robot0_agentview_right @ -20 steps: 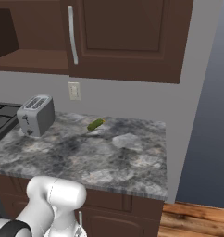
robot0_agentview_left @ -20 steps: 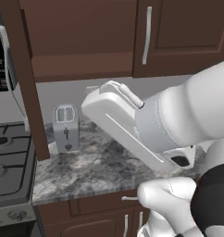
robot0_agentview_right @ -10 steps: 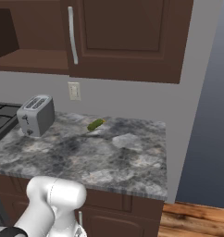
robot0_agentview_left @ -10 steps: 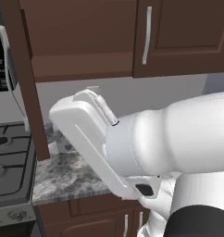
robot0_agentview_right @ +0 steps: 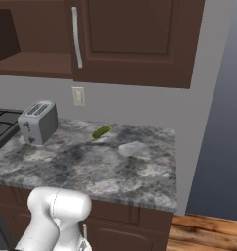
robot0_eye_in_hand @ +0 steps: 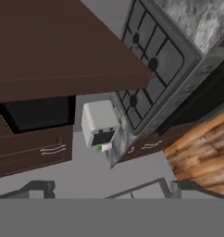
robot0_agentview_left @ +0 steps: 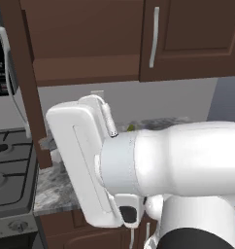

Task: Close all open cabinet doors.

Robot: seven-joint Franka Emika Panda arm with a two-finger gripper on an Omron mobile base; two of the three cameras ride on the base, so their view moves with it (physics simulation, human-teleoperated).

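Note:
One cabinet door (robot0_agentview_left: 23, 82) stands open at the left, seen edge-on, with the bare shelf (robot0_agentview_left: 85, 73) of its cabinet beside it. To its right, the neighbouring cabinet door (robot0_agentview_left: 187, 39) is shut, with a long silver handle (robot0_agentview_left: 153, 37). That shut door (robot0_agentview_right: 132, 34) and the open cabinet's interior (robot0_agentview_right: 27, 54) also show in the right base view. In the hand view a broad dark-brown door panel (robot0_eye_in_hand: 63, 46) spreads across the top. My gripper (robot0_eye_in_hand: 114, 190) is open with nothing between its fingertips (robot0_eye_in_hand: 40, 187). My white arm (robot0_agentview_left: 139, 165) rises just right of the open door.
A gas stove (robot0_agentview_left: 5, 165) sits left of the granite counter (robot0_agentview_right: 120, 166). On the counter are a silver toaster (robot0_agentview_right: 39, 122) and a small green pickle (robot0_agentview_right: 102, 131). A wall outlet (robot0_agentview_right: 78, 96) is behind them. The counter ends at a grey wall (robot0_agentview_right: 203, 98) on the right.
My arm has swung left across the left base view, and its large white link now stands close to the open door. In the right base view only my arm at the lower left has shifted.

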